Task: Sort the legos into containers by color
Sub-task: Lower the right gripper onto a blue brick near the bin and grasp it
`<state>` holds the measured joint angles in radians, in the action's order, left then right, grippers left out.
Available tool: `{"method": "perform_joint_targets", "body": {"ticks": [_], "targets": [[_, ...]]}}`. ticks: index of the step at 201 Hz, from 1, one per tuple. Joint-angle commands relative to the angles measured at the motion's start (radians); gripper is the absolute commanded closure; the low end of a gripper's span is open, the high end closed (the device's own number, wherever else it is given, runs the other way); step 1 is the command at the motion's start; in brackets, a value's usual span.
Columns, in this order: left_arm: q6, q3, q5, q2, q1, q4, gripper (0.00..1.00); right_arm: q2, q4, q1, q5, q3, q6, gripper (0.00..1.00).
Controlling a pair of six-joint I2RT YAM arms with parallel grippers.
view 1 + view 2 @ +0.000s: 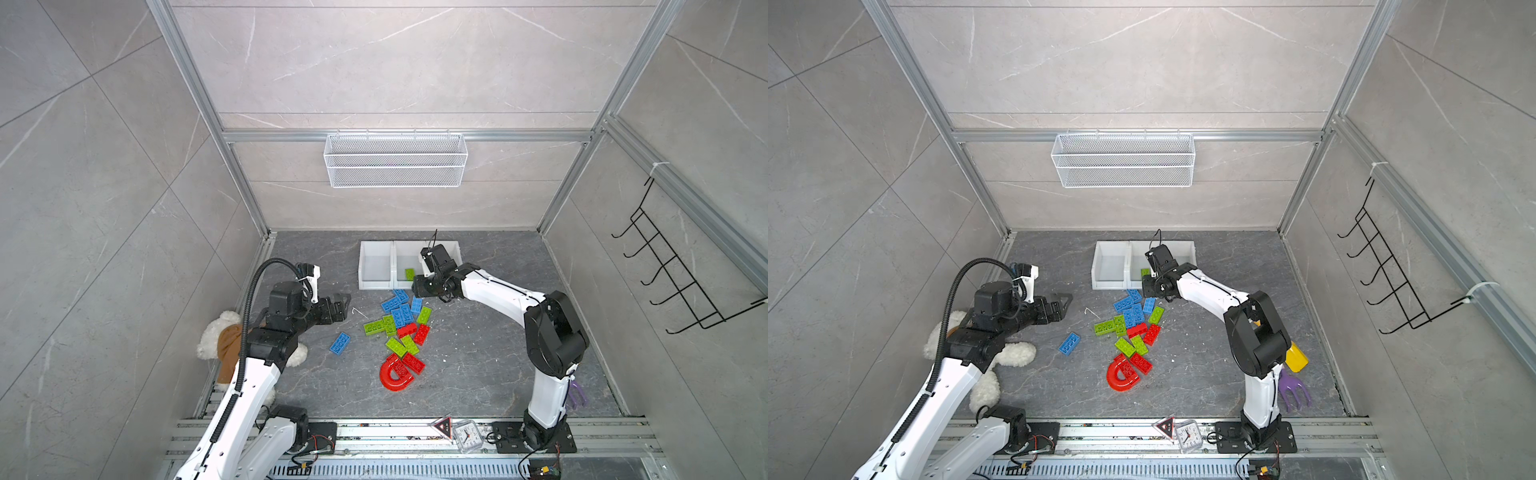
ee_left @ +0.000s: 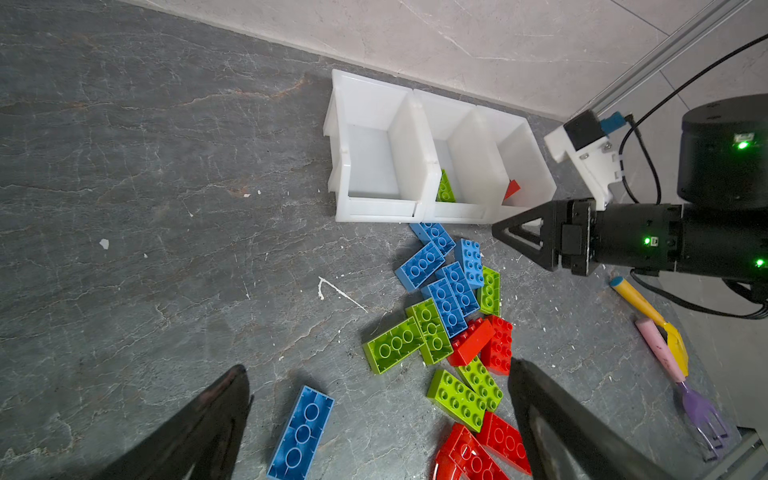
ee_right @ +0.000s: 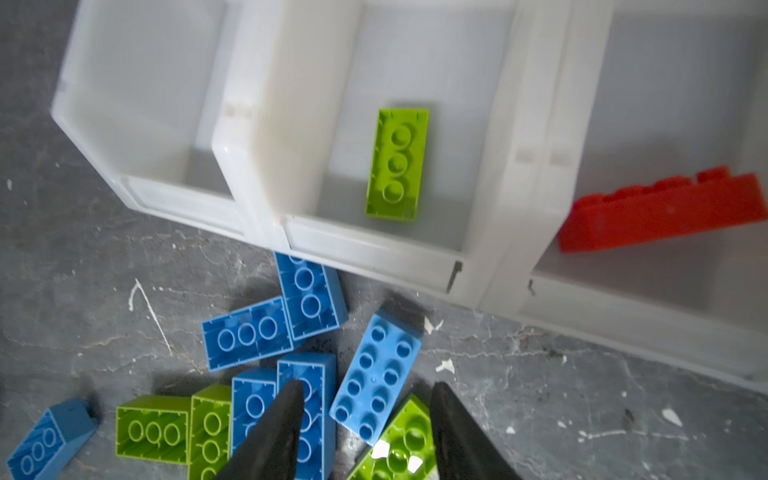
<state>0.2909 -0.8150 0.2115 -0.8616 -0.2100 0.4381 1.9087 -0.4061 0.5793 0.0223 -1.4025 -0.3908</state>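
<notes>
Because the right arm (image 1: 498, 295) blocks it in both top views, the right gripper (image 3: 369, 385) shows its jaws only in the wrist views: parted, pinching nothing, hovering over blue bricks (image 3: 305, 299) just beside the white bins (image 3: 257, 137). That arm also covers most of the end bin (image 2: 536, 166), where a red brick (image 3: 665, 212) leans (clear only from the wrist cameras). A green brick (image 3: 397, 164) lies flat in the middle bin (image 3: 415, 62).

The left gripper (image 2: 378, 368) is spread wide, with a lone blue brick (image 2: 301, 432) on the floor near it, apart from the mixed pile (image 1: 401, 328). A teddy bear (image 1: 212, 336) is half covered by the left arm (image 1: 249, 374). A purple toy fork (image 1: 1293, 388) lies beside the right arm's base. Both arms reach inward with raised elbows.
</notes>
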Motion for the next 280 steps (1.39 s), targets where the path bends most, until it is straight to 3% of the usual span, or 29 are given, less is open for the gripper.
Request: {"method": "perform_joint_targets", "body": {"ticks": [1, 211, 280], "targets": [[-0.018, -0.032, 0.01, 0.009, -0.006, -0.015, 0.0, -0.029, 0.003, 0.011, -0.035, 0.035, -0.039, 0.48], [-0.02, -0.032, 0.007, 0.005, -0.006, -0.015, 0.0, 0.204, -0.07, 0.042, -0.05, -0.101, -0.013, 0.48], [-0.02, -0.033, 0.007, 0.003, -0.006, -0.015, 0.0, 0.194, -0.075, 0.044, -0.087, -0.075, -0.011, 0.59]]}}
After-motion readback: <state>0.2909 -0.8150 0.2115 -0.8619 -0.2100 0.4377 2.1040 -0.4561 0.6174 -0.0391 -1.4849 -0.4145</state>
